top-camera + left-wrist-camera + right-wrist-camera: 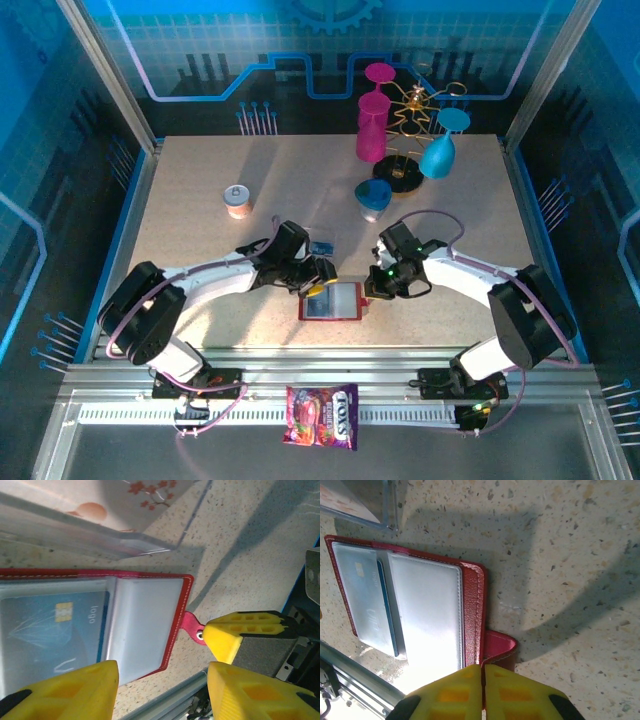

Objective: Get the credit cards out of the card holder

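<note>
The top external camera looks down from behind the arm bases over the speckled beige table (200,200). Both wrist cameras face down at close range, sharing the open dark red folding card holder (182,610) (472,605).

The card holder (331,302) is a small dark red wallet with pale stitching. It lies open and flat on the tabletop (200,250) near the front edge, its greyish clear pockets facing up. One pocket holds a greyish blue card (50,625) with a gold chip and light markings; the pocket beside it looks plain grey-white. A red tab (190,624) with a metal snap sticks out from the side. A pinkish-white card (150,492) printed with red blossoms sits in a clear tray (90,535) just beside the holder.
</note>
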### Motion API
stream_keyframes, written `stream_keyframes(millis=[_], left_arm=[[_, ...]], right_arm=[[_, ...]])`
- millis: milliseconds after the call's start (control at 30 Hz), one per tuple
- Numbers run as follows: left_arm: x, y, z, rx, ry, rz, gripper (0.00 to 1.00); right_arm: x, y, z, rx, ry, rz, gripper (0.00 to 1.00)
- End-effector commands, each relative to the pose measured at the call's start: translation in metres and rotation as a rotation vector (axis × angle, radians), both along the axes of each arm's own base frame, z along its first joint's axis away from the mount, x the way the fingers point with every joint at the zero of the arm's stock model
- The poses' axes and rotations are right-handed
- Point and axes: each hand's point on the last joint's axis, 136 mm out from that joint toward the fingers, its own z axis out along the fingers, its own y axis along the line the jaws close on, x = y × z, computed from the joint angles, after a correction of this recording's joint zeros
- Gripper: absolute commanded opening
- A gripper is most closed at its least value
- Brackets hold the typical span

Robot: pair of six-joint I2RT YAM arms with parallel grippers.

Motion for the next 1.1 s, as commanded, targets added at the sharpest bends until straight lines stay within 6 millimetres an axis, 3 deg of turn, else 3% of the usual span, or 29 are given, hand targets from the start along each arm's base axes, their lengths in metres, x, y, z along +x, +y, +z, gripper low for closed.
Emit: stream_keyframes(millis=[0, 233, 300, 533, 800, 1067], left_arm=[[-0.005, 0.015, -0.004, 0.047, -0.009, 0.001, 0.5], [-0.01, 0.029, -0.018, 0.111, 0.005, 0.001, 0.45], [-0.011, 0.031, -0.021, 0.112, 0.01, 0.003, 0.42], [-0.014, 0.034, -0.029, 0.112, 0.023, 0.009, 0.28], [-0.019, 0.039, -0.038, 0.108, 0.041, 0.017, 0.18], [-0.025, 0.045, -0.045, 0.111, 0.06, 0.019, 0.16]], right_arm=[[0.001, 0.003, 0.004, -0.018, 0.0, 0.004, 0.14], [0.005, -0.009, 0.026, -0.114, -0.062, 0.009, 0.26], [0.012, -0.004, 0.042, -0.094, -0.098, 0.01, 0.27], [0.015, 0.03, 0.057, 0.044, -0.088, 0.023, 0.28], [0.004, 0.087, 0.039, 0.202, 0.005, 0.056, 0.26], [-0.002, 0.108, 0.009, 0.198, 0.061, 0.074, 0.25]])
